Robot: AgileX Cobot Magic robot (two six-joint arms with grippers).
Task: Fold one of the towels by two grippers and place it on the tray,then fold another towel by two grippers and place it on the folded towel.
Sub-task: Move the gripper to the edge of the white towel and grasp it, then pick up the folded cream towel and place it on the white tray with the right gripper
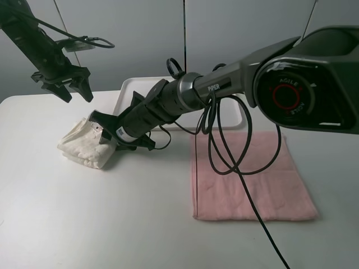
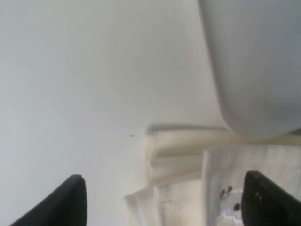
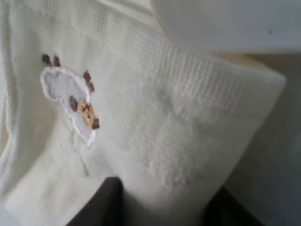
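Observation:
The cream towel (image 1: 83, 147) lies folded into a thick bundle on the table's left side, in front of the white tray (image 1: 136, 89). My right gripper (image 1: 104, 132) reaches across from the right and is shut on the bundle's near-tray edge. In the right wrist view the cream towel (image 3: 155, 117), with a small embroidered motif, bulges between the two dark fingers (image 3: 106, 202). My left gripper (image 1: 72, 85) hangs open in the air above and behind the bundle, holding nothing. The pink towel (image 1: 252, 179) lies flat on the right.
The left wrist view looks down on the cream towel (image 2: 178, 188) and the tray's rounded corner (image 2: 254, 61). The right arm's black cable (image 1: 235, 162) drapes over the pink towel. Bare white table (image 1: 112, 224) spreads along the front.

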